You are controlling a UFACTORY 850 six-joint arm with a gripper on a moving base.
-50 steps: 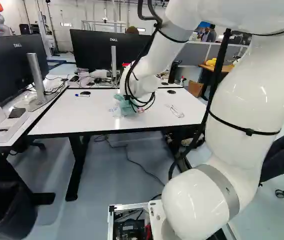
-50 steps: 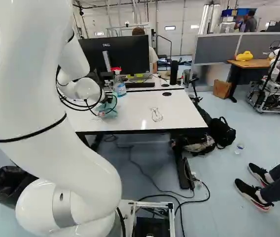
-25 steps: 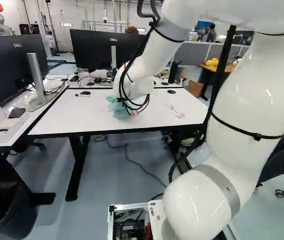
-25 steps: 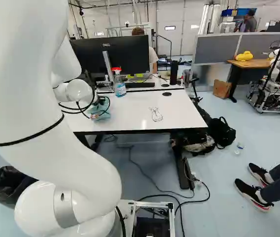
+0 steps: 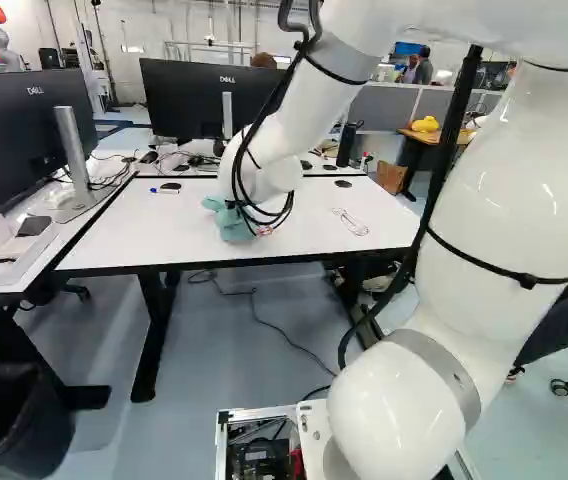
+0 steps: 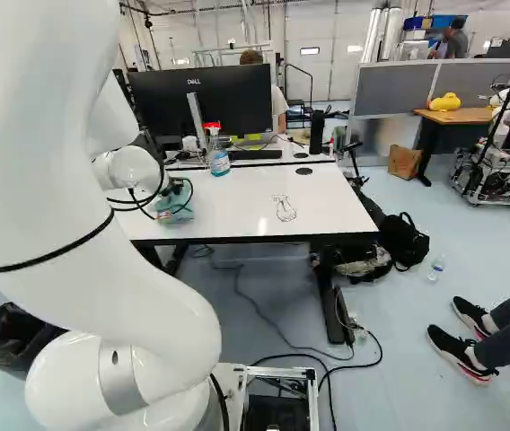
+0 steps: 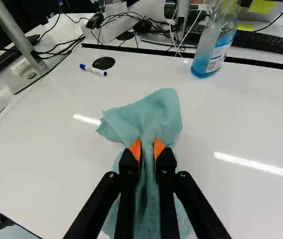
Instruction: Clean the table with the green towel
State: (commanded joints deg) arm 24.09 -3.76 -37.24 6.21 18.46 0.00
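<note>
My gripper is low over the left part of the white table, pressing the green towel against its top. From the wrist, the gripper is shut on the bunched middle of the towel, cloth pinched between both orange pads. One part of the cloth spreads ahead of the fingertips, another hangs back beneath the fingers. Dark line marks are on the tabletop, right of the towel in the left base view. What lies under the cloth is hidden.
A spray bottle with blue liquid stands beyond the towel at the table's far edge. A blue-capped marker lies beside a round black cap. Monitors stand behind. Another robot is at the far right.
My arm and the held towel have slid left across the tabletop in both base views. Faint blue marks left of the towel a second ago are now out of sight. The base has stayed put.
</note>
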